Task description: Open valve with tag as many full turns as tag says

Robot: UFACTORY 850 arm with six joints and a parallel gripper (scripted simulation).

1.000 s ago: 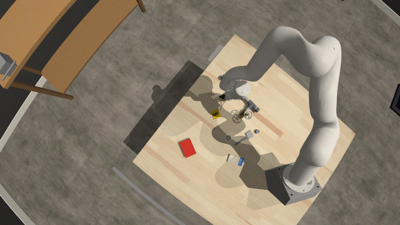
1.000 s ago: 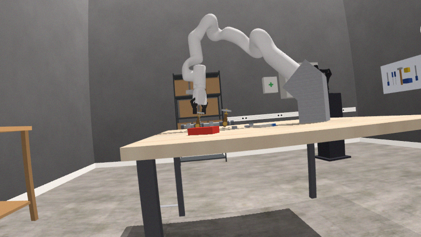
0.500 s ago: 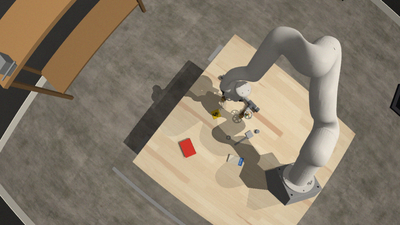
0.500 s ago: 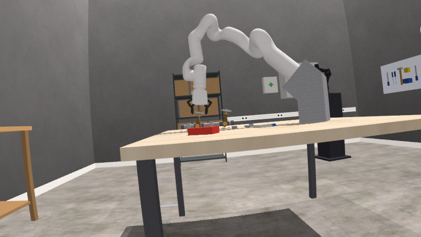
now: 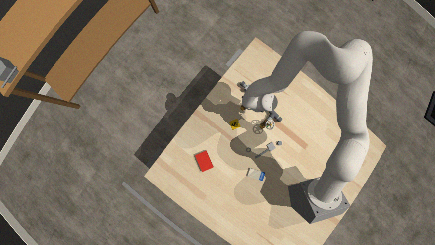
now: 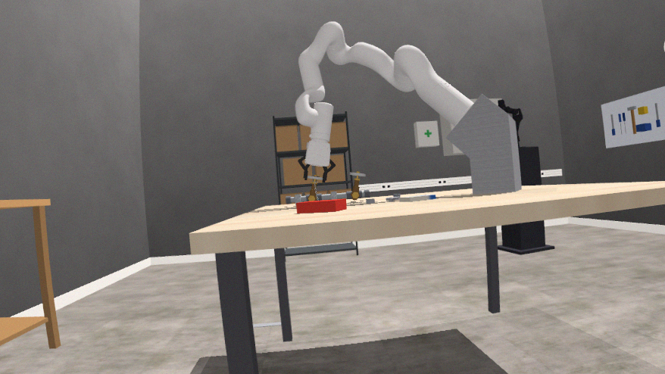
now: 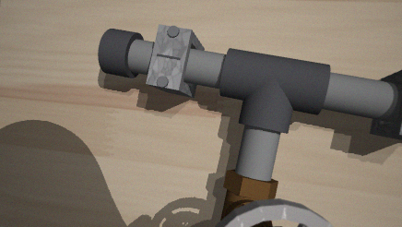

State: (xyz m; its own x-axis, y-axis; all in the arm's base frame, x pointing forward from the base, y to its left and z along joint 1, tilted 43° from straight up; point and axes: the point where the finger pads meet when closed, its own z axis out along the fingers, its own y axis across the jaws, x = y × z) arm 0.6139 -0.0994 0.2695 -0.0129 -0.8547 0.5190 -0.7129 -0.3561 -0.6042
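A grey pipe run (image 7: pixel 272 88) with a clamp (image 7: pixel 170 57) lies on the wooden table (image 5: pixel 212 195) and carries two brass valves. The yellow tag (image 5: pixel 234 124) lies on the table, chained to the left valve (image 6: pixel 313 189), whose brass stem (image 5: pixel 242 107) shows just under my wrist. That valve's handwheel (image 7: pixel 277 217) shows at the bottom edge of the wrist view. My gripper (image 6: pixel 315 178) points straight down over this handwheel, fingers open on either side of its rim. The other valve (image 5: pixel 269 123) (image 6: pixel 356 183) stands to the right, apart from the gripper.
A red box (image 5: pixel 203 160) (image 6: pixel 321 206) lies at the table's near left. A white and blue box (image 5: pixel 255 174), a small hammer (image 5: pixel 266 150), a nut (image 5: pixel 248 149) and a small cylinder (image 5: pixel 279 143) lie between the valves and the arm's base (image 5: pixel 319 201).
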